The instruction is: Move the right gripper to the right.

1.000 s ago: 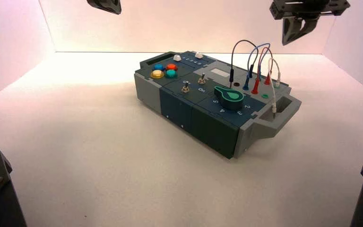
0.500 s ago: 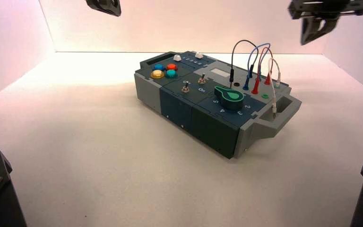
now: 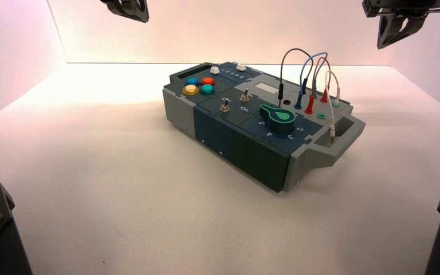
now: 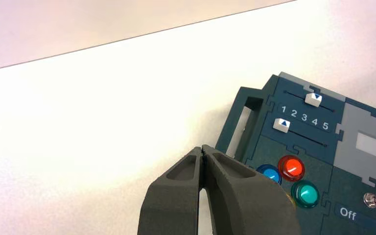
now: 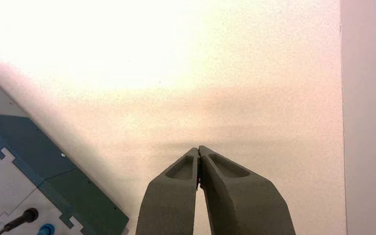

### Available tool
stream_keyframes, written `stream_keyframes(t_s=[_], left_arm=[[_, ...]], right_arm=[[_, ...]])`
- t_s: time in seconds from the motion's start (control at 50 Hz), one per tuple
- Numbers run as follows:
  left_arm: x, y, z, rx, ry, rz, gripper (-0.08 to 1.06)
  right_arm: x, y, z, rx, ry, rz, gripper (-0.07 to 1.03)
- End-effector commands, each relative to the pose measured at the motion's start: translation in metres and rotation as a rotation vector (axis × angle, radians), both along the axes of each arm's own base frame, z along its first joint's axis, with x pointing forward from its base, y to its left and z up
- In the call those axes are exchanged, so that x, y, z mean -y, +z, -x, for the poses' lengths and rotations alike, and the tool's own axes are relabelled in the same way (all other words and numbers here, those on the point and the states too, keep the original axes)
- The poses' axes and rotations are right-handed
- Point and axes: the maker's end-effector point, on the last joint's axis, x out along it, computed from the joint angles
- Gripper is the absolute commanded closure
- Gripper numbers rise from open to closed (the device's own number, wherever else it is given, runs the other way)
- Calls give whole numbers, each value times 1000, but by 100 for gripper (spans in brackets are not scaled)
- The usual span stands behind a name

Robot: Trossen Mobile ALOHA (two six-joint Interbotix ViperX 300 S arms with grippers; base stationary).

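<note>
Left gripper [image 3: 127, 8]: parked high over the table's far left, fingers pressed together on nothing.
Box [image 3: 252, 123]: mid-table, turned at an angle; wires [image 3: 312, 74] loop up at its far right end.
Right gripper [image 3: 398, 26]: high near the table's far right corner, clenched, empty.
Risk: side wall [image 3: 429, 63] is near; further rightward travel may strike it.
Change: right gripper has moved right, clear of the wires; box unmoved.
</note>
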Motion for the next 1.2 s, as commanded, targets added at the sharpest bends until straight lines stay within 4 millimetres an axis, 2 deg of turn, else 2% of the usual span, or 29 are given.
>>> stream_keyframes(t_s=[0.02, 0.48, 0.72, 0.88, 1.2], left_arm=[[2, 9, -5, 31, 4, 11, 101], [2, 13, -10, 53, 12, 18, 101], [4, 16, -14, 60, 13, 20, 101], [4, 10, -15, 49, 13, 16, 101], [6, 15, -19, 57, 8, 17, 101]], right_arm=[[1, 12, -5, 42, -10, -7, 98], [1, 8, -6, 35, -11, -9, 98], [-1, -4, -7, 4, -6, -11, 98], [-1, -9, -8, -7, -6, -12, 98], [-2, -8, -11, 1, -5, -13, 98]])
